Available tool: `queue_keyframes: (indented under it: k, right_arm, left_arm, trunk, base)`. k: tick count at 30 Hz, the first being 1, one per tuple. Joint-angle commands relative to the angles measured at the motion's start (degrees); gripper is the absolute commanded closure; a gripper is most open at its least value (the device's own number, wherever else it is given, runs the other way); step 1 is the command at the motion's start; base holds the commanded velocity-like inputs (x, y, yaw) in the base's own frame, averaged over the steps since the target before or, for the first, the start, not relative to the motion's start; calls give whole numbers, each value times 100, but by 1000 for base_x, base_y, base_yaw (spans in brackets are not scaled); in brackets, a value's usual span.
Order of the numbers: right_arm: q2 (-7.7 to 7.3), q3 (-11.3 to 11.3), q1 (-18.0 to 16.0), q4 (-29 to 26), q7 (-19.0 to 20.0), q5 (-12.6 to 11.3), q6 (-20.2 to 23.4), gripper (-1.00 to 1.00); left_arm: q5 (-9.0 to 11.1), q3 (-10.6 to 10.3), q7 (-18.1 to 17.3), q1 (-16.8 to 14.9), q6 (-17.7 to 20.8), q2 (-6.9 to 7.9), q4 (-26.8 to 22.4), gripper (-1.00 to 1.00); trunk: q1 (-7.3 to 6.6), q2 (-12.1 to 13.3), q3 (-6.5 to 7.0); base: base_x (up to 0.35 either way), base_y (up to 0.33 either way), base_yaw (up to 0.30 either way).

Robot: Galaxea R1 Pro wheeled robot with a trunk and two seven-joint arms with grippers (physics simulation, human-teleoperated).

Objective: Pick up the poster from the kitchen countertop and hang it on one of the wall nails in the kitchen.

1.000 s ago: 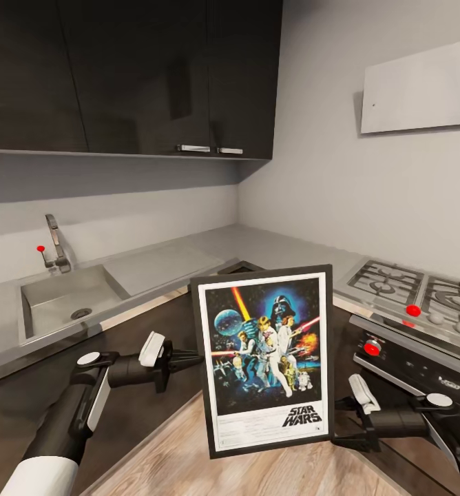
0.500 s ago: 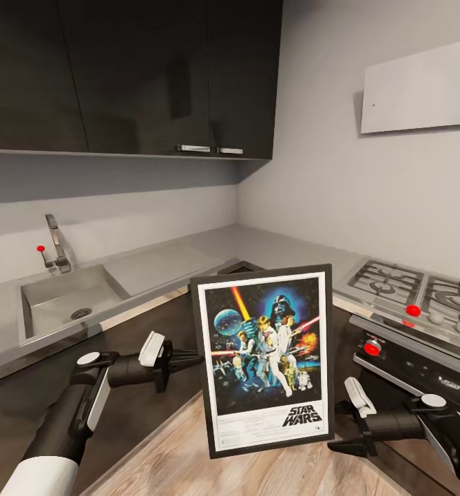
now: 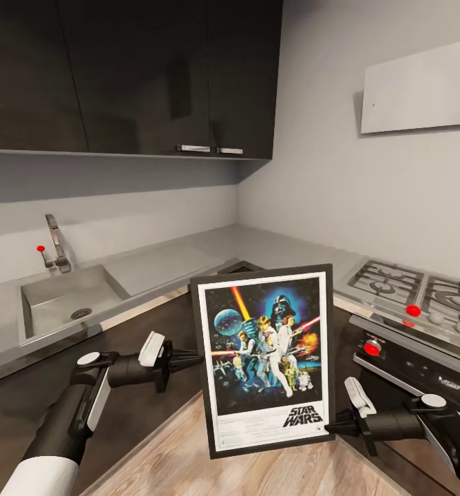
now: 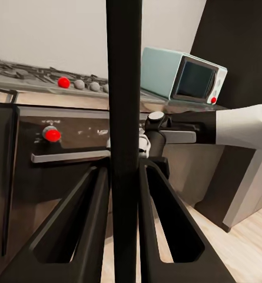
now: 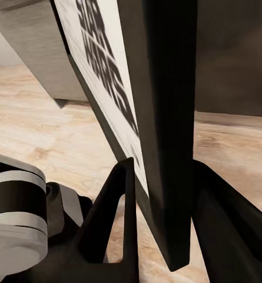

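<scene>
I hold the poster [image 3: 264, 359] upright in the lower middle of the head view, above the wooden floor [image 3: 189, 461] and in front of the dark lower cabinets. My left gripper [image 3: 197, 358] is clamped on its left edge; in the left wrist view the black frame [image 4: 125, 141] runs straight down between my two fingers [image 4: 92, 224], which press against it on either side. My right gripper [image 3: 330, 430] grips the lower right edge; in the right wrist view the frame edge [image 5: 166, 118] sits between the fingers [image 5: 122, 206], the white border with its printed text beside it. The kitchen countertop [image 3: 161, 265] lies behind the poster, in the middle of the frame, with the sink [image 3: 65, 300] at the left and the gas hob [image 3: 409, 289] at the right. A microwave [image 4: 183, 73] stands beyond the hob in the left wrist view.
</scene>
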Motion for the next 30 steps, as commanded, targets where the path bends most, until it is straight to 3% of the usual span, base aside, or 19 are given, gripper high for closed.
queue_keyframes:
  k: [1, 5, 6, 30]
  right_arm:
    - [-6, 29, -5, 1, 19, -39, 43, 100]
    - [-6, 29, -5, 1, 19, -39, 43, 100]
    - [-6, 29, -5, 1, 19, -39, 43, 100]
    - [-6, 29, -5, 1, 19, -38, 43, 100]
  left_arm:
    - [-24, 5, -21, -5, 66, 0, 3, 100]
    - [-24, 5, -21, -5, 66, 0, 7, 100]
    - [-25, 5, -21, -5, 67, 0, 10, -100]
    - [-24, 71, -21, -5, 66, 11, 25, -100]
  trunk:
    - [0, -4, -7]
    - [0, -4, -7]
    - [0, -4, -7]
    - [0, -4, -7]
  base:
    - [0, 0, 0]
    - [0, 0, 0]
    - [0, 0, 0]
    - [0, 0, 0]
